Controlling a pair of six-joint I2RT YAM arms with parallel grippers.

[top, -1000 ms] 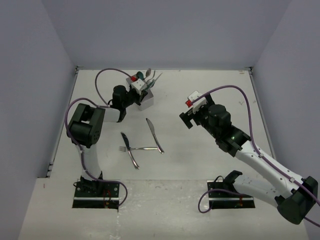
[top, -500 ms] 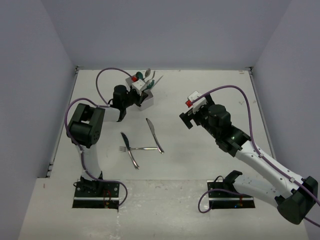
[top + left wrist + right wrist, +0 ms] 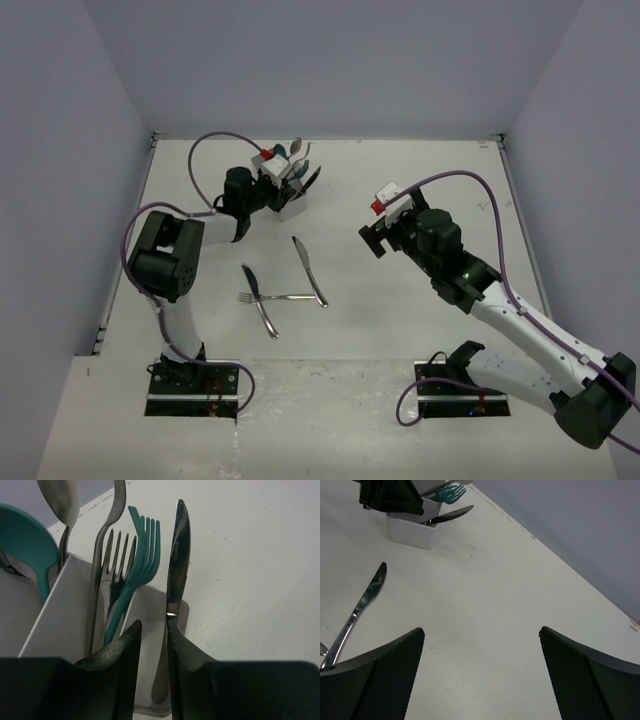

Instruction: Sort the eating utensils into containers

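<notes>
The white containers point(image 3: 291, 207) point(image 3: 57, 617) point(image 3: 412, 534) stand at the back left, holding several eating utensils upright. My left gripper point(image 3: 289, 186) point(image 3: 153, 625) hovers over the end compartment, its jaws a little apart. A silver knife point(image 3: 178, 555) point(image 3: 448, 514) stands handle-down in that compartment and leans against the right finger. Beside it are a teal fork point(image 3: 143, 550), a silver fork point(image 3: 118, 550), a teal spoon point(image 3: 22, 535) and a silver spoon point(image 3: 61, 497). Two knives point(image 3: 310, 270) point(image 3: 259, 301) and a fork point(image 3: 277, 297) lie on the table. My right gripper point(image 3: 373, 238) point(image 3: 481, 632) hangs open and empty over the table.
The white table point(image 3: 400, 180) is walled by grey panels on three sides. One loose knife point(image 3: 357, 607) lies left of and below my right gripper. Purple cables loop over both arms.
My left gripper's jaws have parted, letting go of the silver knife, which now leans out over the organiser's end. The right arm has not moved.
</notes>
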